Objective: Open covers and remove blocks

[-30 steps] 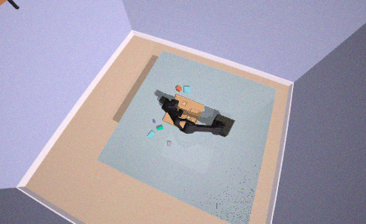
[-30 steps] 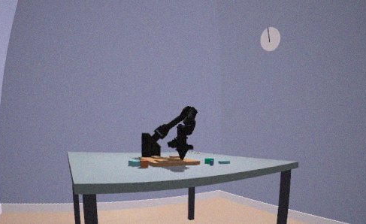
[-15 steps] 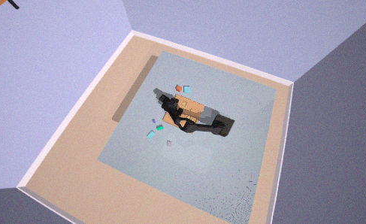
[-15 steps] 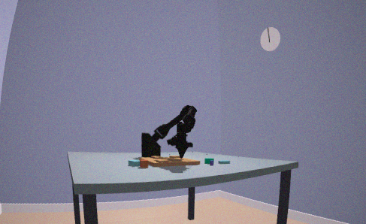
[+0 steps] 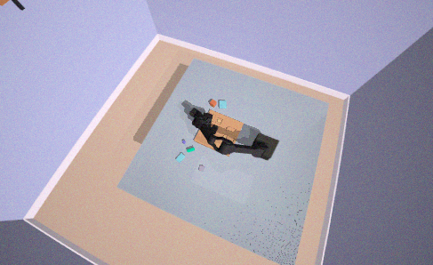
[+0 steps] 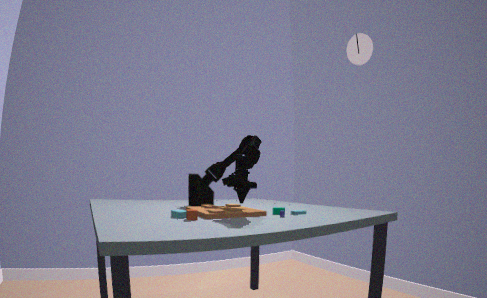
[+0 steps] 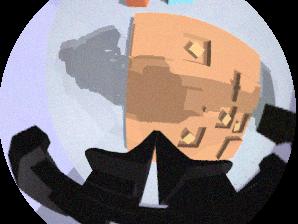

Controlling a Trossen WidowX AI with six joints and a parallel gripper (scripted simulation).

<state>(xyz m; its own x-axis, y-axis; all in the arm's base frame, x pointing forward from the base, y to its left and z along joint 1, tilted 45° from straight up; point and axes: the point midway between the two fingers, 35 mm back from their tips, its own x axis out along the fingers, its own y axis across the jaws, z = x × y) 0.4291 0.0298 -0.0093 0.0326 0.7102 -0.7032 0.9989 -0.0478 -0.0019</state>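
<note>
Your hand (image 7: 152, 183) is pinched fully shut with nothing in it, the tips meeting in a point and aimed down. It hangs above the puzzle board (image 7: 193, 90), off its surface, over the board's near-left part as the wrist view frames it.

The board lies straight ahead and to the right of the tips. Its long axis runs away from the hand toward the two blocks past the far edge. The covers and wells sit along the right half. The wells look empty.

Blocks already off the board:
- orange block (image 5: 212, 102) and light blue block (image 5: 222, 104), beside the far end
- small purple block (image 5: 183, 141), green block (image 5: 190, 149), cyan block (image 5: 180, 156) and grey block (image 5: 201, 167) on the other side, near but apart from the board

As the wells look empty, I judge that only clearing the hand away from the board is left.

The bench (image 6: 129, 227) is pale grey-blue on dark legs. The arm's base (image 5: 272, 144) stands beside the board's long right side. Behind are lilac walls, a tan floor and a round wall clock (image 6: 359, 49).
</note>
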